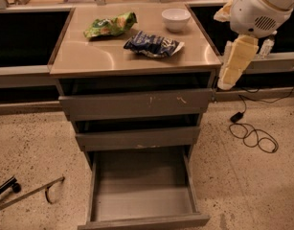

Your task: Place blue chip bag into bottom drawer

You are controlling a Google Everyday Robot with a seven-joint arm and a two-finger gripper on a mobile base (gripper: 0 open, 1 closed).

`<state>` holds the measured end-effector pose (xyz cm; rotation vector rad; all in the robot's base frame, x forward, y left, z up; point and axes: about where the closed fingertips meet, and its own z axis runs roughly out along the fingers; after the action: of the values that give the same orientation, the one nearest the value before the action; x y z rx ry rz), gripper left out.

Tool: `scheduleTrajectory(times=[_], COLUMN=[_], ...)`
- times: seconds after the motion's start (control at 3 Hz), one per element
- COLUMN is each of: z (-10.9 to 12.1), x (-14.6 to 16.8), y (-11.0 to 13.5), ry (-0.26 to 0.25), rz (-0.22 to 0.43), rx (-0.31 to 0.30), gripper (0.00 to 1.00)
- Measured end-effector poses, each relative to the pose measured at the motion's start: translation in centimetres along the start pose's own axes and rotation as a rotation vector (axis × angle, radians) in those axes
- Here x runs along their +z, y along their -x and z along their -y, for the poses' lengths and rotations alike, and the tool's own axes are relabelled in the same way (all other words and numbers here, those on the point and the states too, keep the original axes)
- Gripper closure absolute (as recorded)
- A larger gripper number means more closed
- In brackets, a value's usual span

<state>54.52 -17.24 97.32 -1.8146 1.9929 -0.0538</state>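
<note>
Roughly left-right: blue chip bag (153,44); claw (231,71) far right.

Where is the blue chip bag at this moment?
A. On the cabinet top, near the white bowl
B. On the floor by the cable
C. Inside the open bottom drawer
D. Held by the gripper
A: the blue chip bag lies on the cabinet top near the white bowl. The pulled-out bottom drawer shows only bare floor, and the gripper hangs off the cabinet's right edge, apart from the bag.
</note>
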Motion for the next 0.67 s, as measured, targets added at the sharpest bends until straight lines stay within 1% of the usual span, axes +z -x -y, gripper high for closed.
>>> scheduleTrajectory(times=[0.33, 0.67], z=[4.3, 10.2], x=[2.3, 5.2], y=[1.5, 3.2], ry=[-0.048, -0.109], rz=[0.041, 0.110], rx=[-0.039, -0.042], gripper=[0.00, 0.00])
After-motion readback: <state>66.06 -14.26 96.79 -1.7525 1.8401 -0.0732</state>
